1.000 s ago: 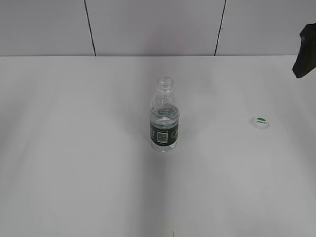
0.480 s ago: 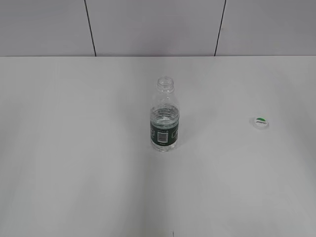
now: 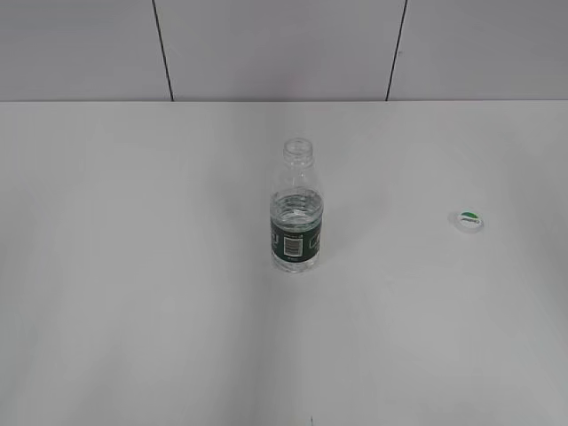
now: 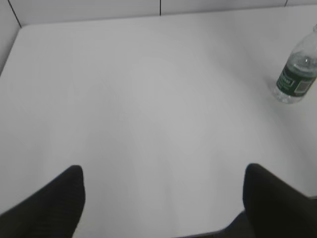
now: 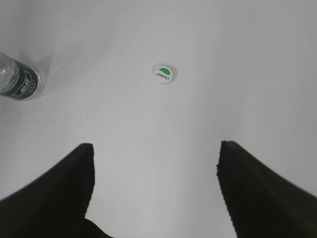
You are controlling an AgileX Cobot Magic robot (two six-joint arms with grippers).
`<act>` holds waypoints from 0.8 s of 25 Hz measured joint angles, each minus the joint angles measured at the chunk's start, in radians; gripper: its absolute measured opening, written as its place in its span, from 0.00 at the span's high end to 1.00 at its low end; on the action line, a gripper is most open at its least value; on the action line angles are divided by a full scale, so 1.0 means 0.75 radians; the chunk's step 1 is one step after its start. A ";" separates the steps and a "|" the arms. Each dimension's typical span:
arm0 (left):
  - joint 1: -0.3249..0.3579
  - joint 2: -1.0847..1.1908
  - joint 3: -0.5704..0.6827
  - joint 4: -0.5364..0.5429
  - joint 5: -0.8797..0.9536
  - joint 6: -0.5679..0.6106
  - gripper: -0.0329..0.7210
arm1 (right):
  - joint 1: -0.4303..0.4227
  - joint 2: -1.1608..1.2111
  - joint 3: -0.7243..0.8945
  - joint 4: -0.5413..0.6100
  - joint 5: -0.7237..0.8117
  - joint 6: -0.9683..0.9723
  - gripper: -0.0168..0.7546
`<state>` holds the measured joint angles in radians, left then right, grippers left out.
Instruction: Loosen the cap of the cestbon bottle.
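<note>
The cestbon bottle stands upright mid-table with its neck bare, clear with a dark green label band. It also shows at the right edge of the left wrist view and the left edge of the right wrist view. The white cap with its green mark lies flat on the table to the bottle's right, apart from it; it shows in the right wrist view. My left gripper is open and empty, far from the bottle. My right gripper is open and empty, short of the cap.
The white table meets a grey panelled wall at the back. No arm shows in the exterior view.
A dark part of the right arm at the exterior view's upper right edge one second ago has gone out of view. The bottle and cap have not moved.
</note>
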<state>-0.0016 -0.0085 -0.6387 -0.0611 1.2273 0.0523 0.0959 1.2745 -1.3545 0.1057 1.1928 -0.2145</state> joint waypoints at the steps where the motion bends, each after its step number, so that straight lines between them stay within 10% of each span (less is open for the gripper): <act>1: 0.000 0.000 0.031 -0.002 0.000 0.000 0.17 | 0.000 -0.025 0.011 -0.001 0.005 0.000 0.21; 20: 0.000 0.001 0.094 0.009 -0.047 0.003 0.17 | 0.000 -1.069 0.567 -0.002 -0.059 -0.030 0.21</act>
<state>-0.0016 -0.0077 -0.5681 -0.0544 1.1924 0.0543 0.0959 0.4728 -0.9294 0.1045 1.1484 -0.2370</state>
